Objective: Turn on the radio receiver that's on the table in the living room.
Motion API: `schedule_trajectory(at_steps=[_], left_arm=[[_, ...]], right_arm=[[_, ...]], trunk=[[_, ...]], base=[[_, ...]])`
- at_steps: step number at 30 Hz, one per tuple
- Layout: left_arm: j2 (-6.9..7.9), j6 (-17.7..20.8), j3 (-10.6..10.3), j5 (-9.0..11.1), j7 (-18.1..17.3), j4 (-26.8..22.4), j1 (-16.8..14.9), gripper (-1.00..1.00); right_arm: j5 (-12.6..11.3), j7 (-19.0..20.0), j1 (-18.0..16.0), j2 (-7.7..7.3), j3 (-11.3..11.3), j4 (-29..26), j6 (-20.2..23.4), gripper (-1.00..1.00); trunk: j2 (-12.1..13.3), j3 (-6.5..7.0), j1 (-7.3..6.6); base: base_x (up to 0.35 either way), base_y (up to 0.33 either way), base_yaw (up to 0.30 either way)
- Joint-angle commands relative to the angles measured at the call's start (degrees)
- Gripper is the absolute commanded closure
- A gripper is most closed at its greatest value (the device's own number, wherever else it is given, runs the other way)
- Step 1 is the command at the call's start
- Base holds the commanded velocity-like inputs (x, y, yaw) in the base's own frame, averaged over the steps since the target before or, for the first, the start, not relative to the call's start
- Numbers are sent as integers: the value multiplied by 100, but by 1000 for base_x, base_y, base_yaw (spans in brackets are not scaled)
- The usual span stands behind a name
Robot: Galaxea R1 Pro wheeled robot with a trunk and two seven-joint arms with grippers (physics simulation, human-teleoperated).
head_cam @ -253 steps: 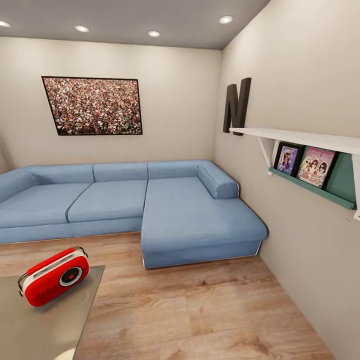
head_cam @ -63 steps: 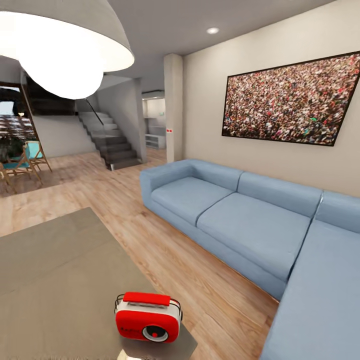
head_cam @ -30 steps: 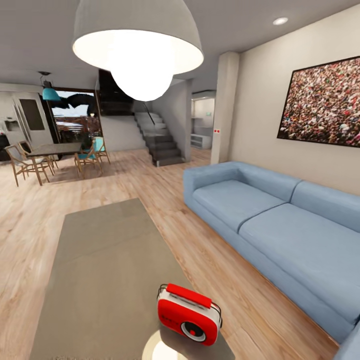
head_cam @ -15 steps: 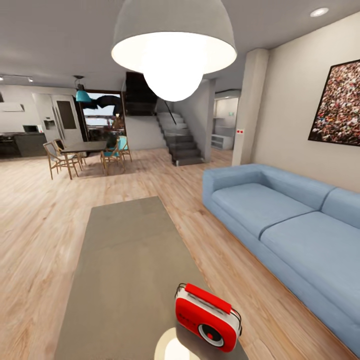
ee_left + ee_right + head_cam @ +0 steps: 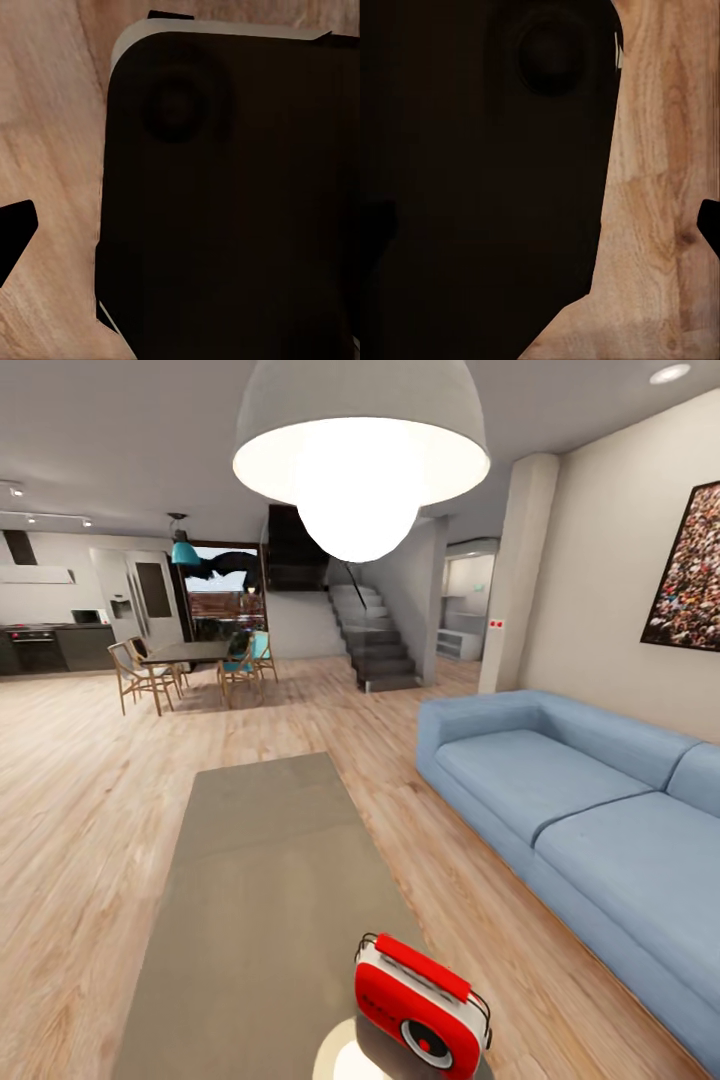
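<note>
Apparently neither pincer has been brought up to work yet: each wrist camera looks down past a large dark shape at the plank floor [image 5: 52, 112], with just a dark fingertip [image 5: 15, 232] poking in at the frame edge on the left arm and another dark tip [image 5: 709, 221] on the right, so whether either pincer is open or closed cannot be told. Outward from there, the head view shows the radio [image 5: 420, 1010] standing upright at the near end of the table [image 5: 260, 860], close to its right-hand edge, its red face with the round dial turned toward the robot and slightly to the left, the wire handle arching over the top. A pale round reflection lies on the glossy top just beside it. Judging from this, the robot is still turning into place at the table, and the reach has yet to begin: the right arm looks the better placed. It should lift clear of the table edge and come at the face squarely. It should press lightly so the small radio is not pushed back or tipped off the nearby edge. Beyond the table, the blue sofa [image 5: 560, 800] runs along the right, the white lamp [image 5: 360, 460] hangs overhead, and a dining table [image 5: 190, 652] with chairs and a staircase [image 5: 375, 645] sit far back. No containers are visible, so nothing can be said of contents.
</note>
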Motion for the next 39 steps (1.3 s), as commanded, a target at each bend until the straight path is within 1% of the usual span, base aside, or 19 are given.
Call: schedule_trajectory(at_steps=[1,13,20,39], left_arm=[[0,0,-1,1,0,0,0,-100],[1,0,2,-1,0,0,0,-100],[1,0,3,-1,0,0,0,-100],[-8,0,2,-4,0,0,0,-100]], right_arm=[[0,0,0,0,0,0,0,-100],[0,0,0,0,0,0,2,-100],[0,-1,0,1,0,0,8,-100],[1,-6,0,0,7,0,0,-100]], trunk=[[0,0,0],[0,0,0],[0,0,0],[0,0,0]], base=[[147,-229,1],[169,-237,0],[178,-171,3],[10,-7,263]])
